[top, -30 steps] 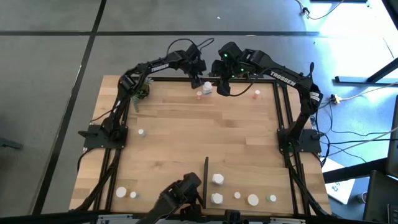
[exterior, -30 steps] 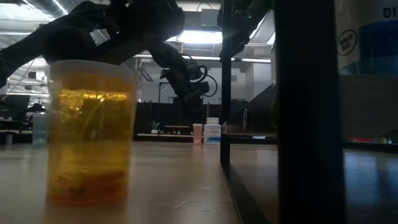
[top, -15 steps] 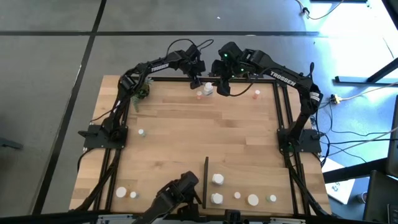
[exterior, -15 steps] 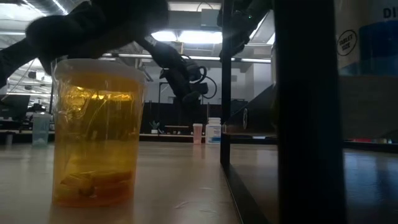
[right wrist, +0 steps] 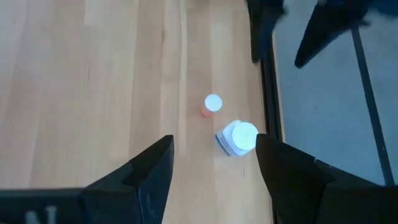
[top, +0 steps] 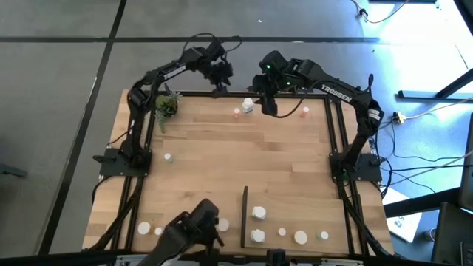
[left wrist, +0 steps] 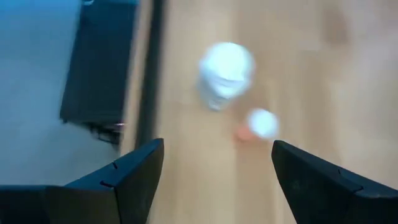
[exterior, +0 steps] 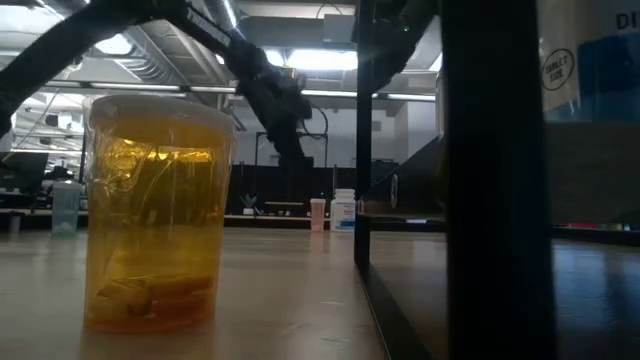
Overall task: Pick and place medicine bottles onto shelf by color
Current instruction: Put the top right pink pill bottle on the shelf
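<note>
A large white medicine bottle (top: 247, 106) and a small pink-bodied one (top: 237, 112) stand upright near the table's far edge. My left gripper (top: 219, 81) hangs open above that edge, up and to the left of them, with nothing between its fingers (left wrist: 137, 177). My right gripper (top: 266, 101) hovers open just right of the white bottle (right wrist: 238, 138), also holding nothing. Another pink bottle (top: 304, 112) stands farther right. The shelf (top: 295, 214), with its black upright strip (top: 244, 216), lies at the near right and carries several bottles (top: 259, 213). More white bottles stand at the left (top: 168, 157) and near left (top: 145, 228).
A small green potted plant (top: 165, 107) stands at the far left corner. A translucent amber cup (exterior: 150, 215) stands close to the low camera. A dark shape (top: 194, 230) sits at the near edge, left of the strip. Bare wood fills the table's middle (top: 236, 162).
My left gripper has risen and drawn back from the two bottles toward the table's far left, still open. The bottles stay upright. At the near edge the dark shape has slid left, and it no longer covers the amber cup, which has shifted a little.
</note>
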`<state>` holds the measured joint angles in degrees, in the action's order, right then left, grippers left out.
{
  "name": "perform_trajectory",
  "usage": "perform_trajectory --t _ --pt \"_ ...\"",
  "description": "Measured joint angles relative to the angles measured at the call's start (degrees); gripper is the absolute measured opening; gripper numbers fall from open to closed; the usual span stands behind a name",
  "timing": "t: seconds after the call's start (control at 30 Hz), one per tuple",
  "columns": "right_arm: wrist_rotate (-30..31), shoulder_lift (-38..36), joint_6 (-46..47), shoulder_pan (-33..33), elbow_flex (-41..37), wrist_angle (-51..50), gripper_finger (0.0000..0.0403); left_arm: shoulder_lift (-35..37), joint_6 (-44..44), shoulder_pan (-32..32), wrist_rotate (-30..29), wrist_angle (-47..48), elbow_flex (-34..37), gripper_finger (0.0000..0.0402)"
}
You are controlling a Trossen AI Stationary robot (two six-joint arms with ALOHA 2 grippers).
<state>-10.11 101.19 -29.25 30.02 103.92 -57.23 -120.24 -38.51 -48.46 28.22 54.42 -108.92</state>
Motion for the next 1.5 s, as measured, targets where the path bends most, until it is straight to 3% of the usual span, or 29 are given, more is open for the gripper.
perform_trajectory --t 0.27,0.6,0.7,0.87,1.03,1.2,1.5 --pt "0.0 0.0 -0.2 0.9 0.0 -1.4 0.0229 8.4 -9.0 0.6 3.5 15.0 0.1 0.0292" --pt "-0.2 -0.1 -6.6 0.9 0.0 -6.2 0.0229 15.9 -8.2 1.6 7.1 27.9 0.1 0.0292" --pt "-3.1 -0.7 -7.0 1.5 0.0 -7.3 0.0229 18.5 -6.8 1.7 9.9 29.5 0.3 0.0292" --pt "-11.6 -2.1 -8.9 3.0 0.0 -13.0 0.0229 25.2 -0.9 3.3 9.3 25.2 7.4 0.0292" --pt "-11.9 -4.8 -11.9 3.3 0.0 -15.1 0.0229 33.9 8.6 6.7 5.7 13.5 19.1 0.0292" --pt "-11.7 -6.3 -13.2 3.2 0.0 -14.2 0.0229 40.5 16.9 10.5 -1.7 1.2 28.3 0.0292" --pt "-12.0 -5.9 -13.1 3.2 0.0 -11.6 0.0229 42.9 18.7 13.5 -9.2 -5.3 31.2 0.0292"
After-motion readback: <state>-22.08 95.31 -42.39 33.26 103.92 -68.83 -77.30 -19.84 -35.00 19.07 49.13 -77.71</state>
